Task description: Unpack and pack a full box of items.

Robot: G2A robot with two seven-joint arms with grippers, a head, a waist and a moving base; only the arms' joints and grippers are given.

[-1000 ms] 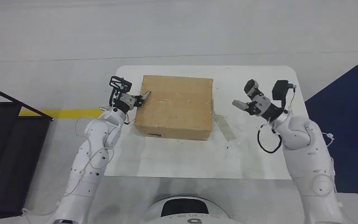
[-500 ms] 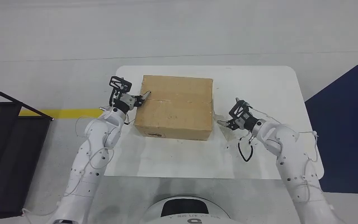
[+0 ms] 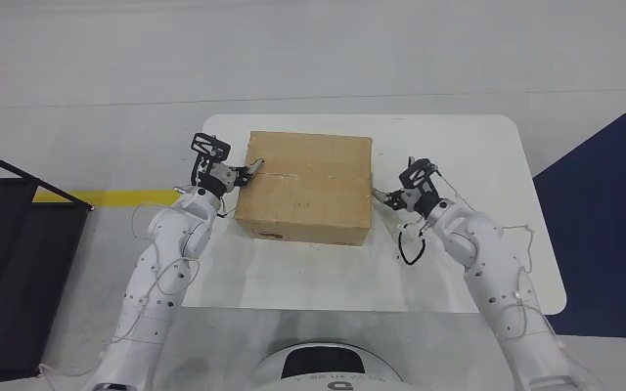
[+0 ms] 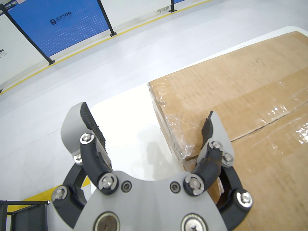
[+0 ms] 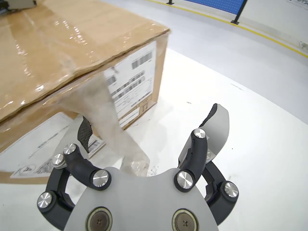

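Observation:
A closed cardboard box (image 3: 308, 186), taped along its top seam, sits mid-table. My left gripper (image 3: 249, 170) is open at the box's left end; in its wrist view, the left gripper (image 4: 146, 118) has one finger over the top edge of the box (image 4: 240, 97) and the other over the table. My right gripper (image 3: 383, 198) is open at the box's right end. In the right wrist view, a loose strip of clear tape (image 5: 115, 121) hangs from the seam of the box (image 5: 60, 49) down between the open right gripper (image 5: 150, 121) fingers. A white shipping label (image 5: 134, 80) covers that end.
The white table (image 3: 469, 274) has free room to the right of the box and in front of it. A black rack (image 3: 24, 264) stands on the floor at the left, and a blue panel (image 3: 597, 195) at the right.
My right arm has swung from the table's back right in to the box's right end, by the hanging tape. The left arm and the box have not moved.

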